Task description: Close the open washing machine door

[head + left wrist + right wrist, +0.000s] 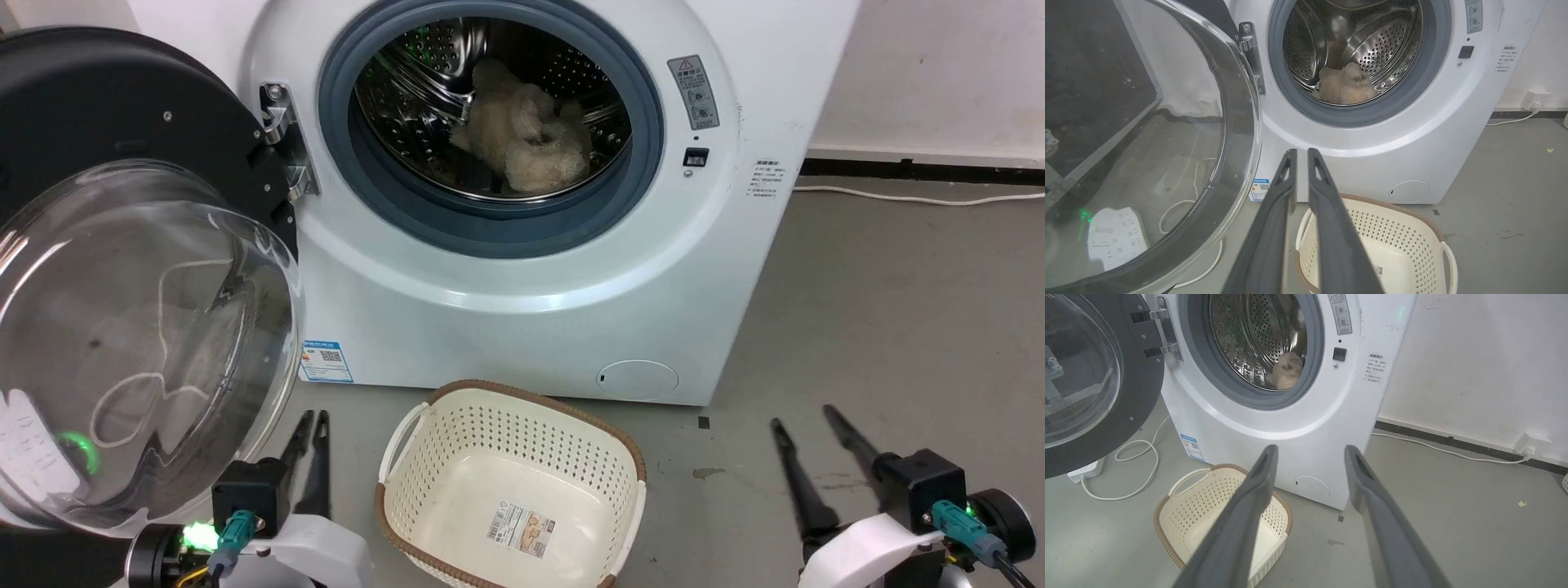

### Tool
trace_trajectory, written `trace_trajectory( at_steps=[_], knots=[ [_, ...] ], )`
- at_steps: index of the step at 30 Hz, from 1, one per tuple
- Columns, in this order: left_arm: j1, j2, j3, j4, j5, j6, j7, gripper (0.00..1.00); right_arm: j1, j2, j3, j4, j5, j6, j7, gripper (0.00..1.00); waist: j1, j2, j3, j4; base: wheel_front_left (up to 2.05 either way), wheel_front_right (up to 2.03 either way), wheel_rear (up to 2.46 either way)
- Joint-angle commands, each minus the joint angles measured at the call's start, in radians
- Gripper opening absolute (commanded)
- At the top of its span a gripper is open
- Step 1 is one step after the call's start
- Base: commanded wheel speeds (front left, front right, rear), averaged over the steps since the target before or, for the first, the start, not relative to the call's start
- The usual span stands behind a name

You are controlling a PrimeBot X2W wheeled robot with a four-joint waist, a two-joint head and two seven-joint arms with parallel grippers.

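The washing machine door (122, 122) stands wide open, hinged left of the washing machine (506, 327). Grey floor (898, 327), white wall (939, 73) — cable (898, 196) along the skirting. Left hand (315, 418) nearly closed, empty; right hand (802, 416) spread, empty.

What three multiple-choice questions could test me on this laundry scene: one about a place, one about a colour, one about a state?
1. Where is the basket?
A. on a shelf
B. on the floor in front of the washing machine
C. on top of the machine

2. What colour is the fluffy item in the drum?
A. beige
B. blue
C. black

3. How is the washing machine door?
A. shut
B. swung wide open
C. lying flat on the ground

Answers:
1 B: it stands on the grey floor just before the machine's front.
2 A: its pale beige fur shows against the steel.
3 B: it hangs from its hinge at the left, leaving the drum in plain sight.
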Motion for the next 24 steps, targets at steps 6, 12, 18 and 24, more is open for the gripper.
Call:
trace_trajectory(
  at_steps=[6, 12, 18, 24],
  knots=[
    [-0.002, 0.0, -0.007, 0.006, -0.004, 0.0, -0.013, 1.0, 0.001, 0.0, -0.006, 0.003, 0.008, 0.0, -0.013, 1.0, 0.0, 0.0, 0.0, 0.0, 0.0, 0.0, 0.0],
    [-0.002, 0.0, -0.014, 0.01, -0.008, 0.001, -0.026, 1.0, 0.004, 0.0, -0.009, 0.001, 0.011, 0.0, -0.026, 1.0, 0.0, 0.0, 0.0, 0.004, 0.0, 0.0, 0.0],
    [-0.002, 0.0, -0.02, 0.015, -0.01, 0.001, -0.038, 1.0, 0.011, 0.001, -0.008, -0.001, 0.012, 0.0, -0.038, 1.0, 0.0, 0.0, -0.003, 0.02, 0.0, 0.0, 0.0],
    [0.007, 0.001, -0.029, 0.024, -0.012, -0.004, -0.063, 1.0, 0.025, 0.001, 0.004, 0.002, 0.015, 0.0, -0.063, 1.0, 0.0, 0.0, -0.014, 0.098, 0.0, 0.0, 0.0]
  ],
)
